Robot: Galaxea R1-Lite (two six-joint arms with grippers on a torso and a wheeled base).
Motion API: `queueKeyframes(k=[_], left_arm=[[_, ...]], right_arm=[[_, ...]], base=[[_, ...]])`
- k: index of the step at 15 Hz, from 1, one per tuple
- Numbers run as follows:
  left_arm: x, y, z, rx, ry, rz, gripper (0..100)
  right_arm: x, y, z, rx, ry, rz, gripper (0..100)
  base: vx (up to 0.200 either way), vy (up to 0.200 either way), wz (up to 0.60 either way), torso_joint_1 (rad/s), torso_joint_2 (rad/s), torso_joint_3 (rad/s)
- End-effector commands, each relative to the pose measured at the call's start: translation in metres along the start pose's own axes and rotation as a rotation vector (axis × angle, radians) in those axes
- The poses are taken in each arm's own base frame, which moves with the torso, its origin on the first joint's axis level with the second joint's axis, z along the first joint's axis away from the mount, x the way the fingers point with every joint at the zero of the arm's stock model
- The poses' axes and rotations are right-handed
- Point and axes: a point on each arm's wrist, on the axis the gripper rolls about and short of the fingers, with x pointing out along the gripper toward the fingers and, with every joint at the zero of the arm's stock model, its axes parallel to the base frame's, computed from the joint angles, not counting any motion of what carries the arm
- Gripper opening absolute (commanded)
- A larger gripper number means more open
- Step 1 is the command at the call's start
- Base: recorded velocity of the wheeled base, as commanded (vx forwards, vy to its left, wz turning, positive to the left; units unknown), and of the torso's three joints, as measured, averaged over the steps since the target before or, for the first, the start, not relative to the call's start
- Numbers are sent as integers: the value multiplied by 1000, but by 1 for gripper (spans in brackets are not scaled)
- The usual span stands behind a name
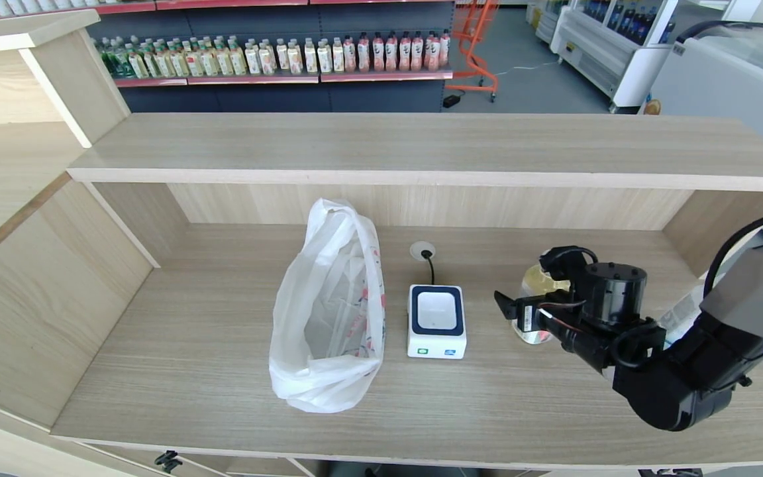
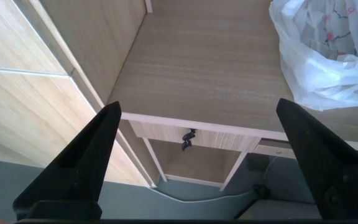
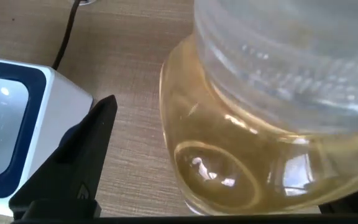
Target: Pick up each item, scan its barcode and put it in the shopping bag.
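A clear bottle of yellowish liquid point(image 1: 531, 331) stands on the counter to the right of the scanner point(image 1: 436, 320). My right gripper point(image 1: 528, 285) is open around the bottle. One finger point(image 3: 73, 162) is on the scanner side, with a gap between it and the bottle point(image 3: 241, 143); the other finger is hidden. The white plastic shopping bag point(image 1: 328, 311) stands open-mouthed left of the scanner. My left gripper point(image 2: 197, 109) hangs open and empty above the counter's front left edge, with the bag point(image 2: 328, 50) in sight.
A pale package point(image 1: 683, 310) lies partly hidden behind my right arm. The scanner's cable runs to a grommet point(image 1: 422, 250) at the back. A raised ledge point(image 1: 421, 149) and side walls box in the counter point(image 1: 189, 358).
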Motion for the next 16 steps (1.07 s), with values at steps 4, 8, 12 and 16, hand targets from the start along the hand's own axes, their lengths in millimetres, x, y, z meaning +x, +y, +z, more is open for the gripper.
queueKeyframes(k=[4,8,12,16], left_arm=[[0,0,0,0,0,1,100],[0,0,0,0,0,1,100],[0,0,0,0,0,1,100],[0,0,0,0,0,1,100]], right_arm=[[6,2,-3,-7,-12,5,0],[7,1,-4,-31,-12,-1,0],[6,2,0,-55,-24,2,0],[-6,-13,33,-29,-105,-16,0]], base=[[0,0,0,0,0,0],[0,0,0,0,0,0],[0,0,0,0,0,0],[0,0,0,0,0,0]])
